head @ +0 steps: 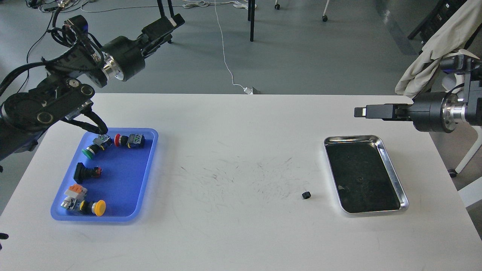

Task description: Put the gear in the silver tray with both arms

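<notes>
On the white tabletop (233, 158), right of centre, a small black gear (306, 195) lies just left of the silver tray (391, 171). Above the tray's far end, the right claw (360, 111) looks narrow; the left claw (165, 24) is too dark to judge. Far left sits a blue tray (145, 177) of push buttons (98, 207). Grey floor (301, 52) lies beyond.

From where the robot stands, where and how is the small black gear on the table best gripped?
Grip the gear across its toothed outer edge, coming straight down from above. It is small and lies low on the bare table, apart from the silver tray, so a side approach offers little to hold. The right gripper is probably nearer.
</notes>
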